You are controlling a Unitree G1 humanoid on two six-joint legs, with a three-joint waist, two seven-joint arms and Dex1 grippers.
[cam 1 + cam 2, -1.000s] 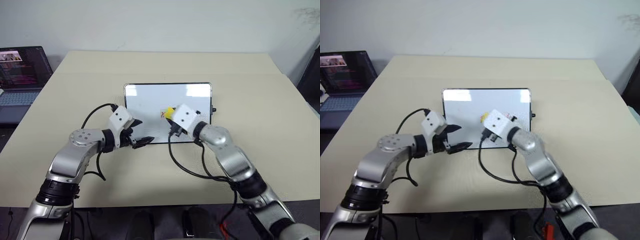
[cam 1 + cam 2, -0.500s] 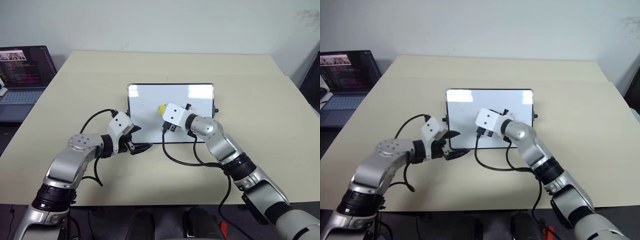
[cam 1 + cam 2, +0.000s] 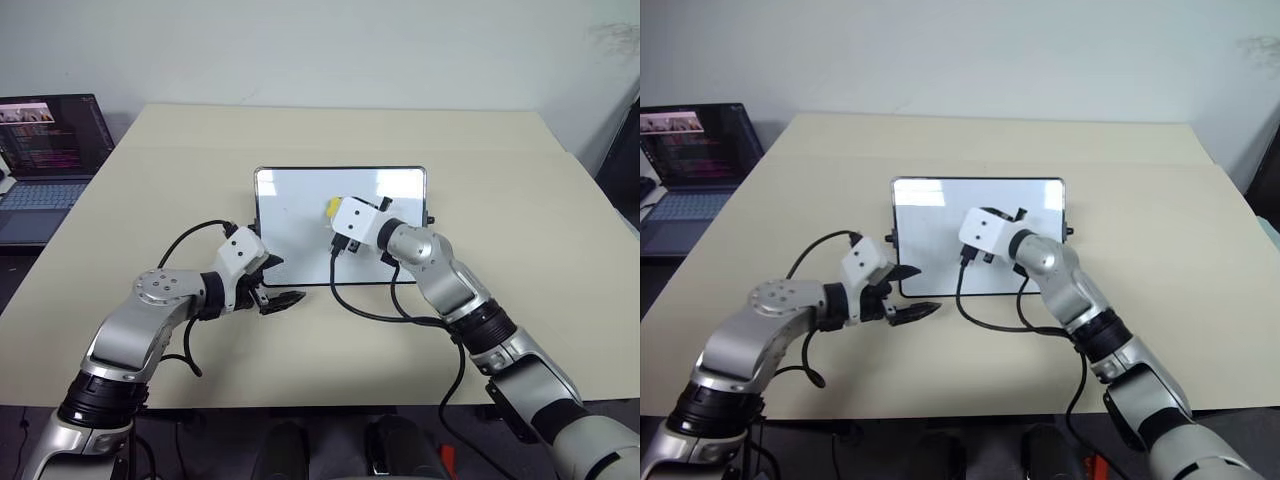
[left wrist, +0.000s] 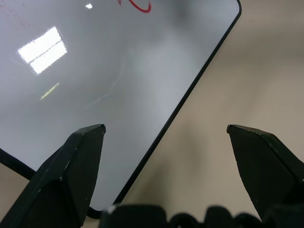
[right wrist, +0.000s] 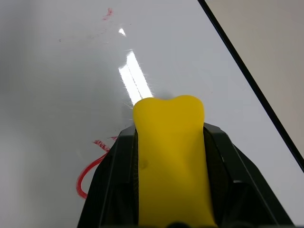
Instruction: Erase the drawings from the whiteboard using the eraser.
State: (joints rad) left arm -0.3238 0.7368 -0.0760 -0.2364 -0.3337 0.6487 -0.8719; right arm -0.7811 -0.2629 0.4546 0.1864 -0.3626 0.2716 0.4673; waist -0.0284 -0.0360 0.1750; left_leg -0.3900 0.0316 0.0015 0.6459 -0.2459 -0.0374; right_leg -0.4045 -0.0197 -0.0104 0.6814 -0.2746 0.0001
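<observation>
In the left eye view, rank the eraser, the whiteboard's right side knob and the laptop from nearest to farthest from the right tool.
1. The eraser: clamped in the right tool, over the whiteboard.
2. The right side knob: on the board's frame, out to the right of the tool.
3. The laptop: far off to the left, beyond the table edge.

Bright, even light; ceiling glare streaks the glossy white black-framed whiteboard (image 5: 71, 95) toward twelve o'clock, soft shadows below.
</observation>
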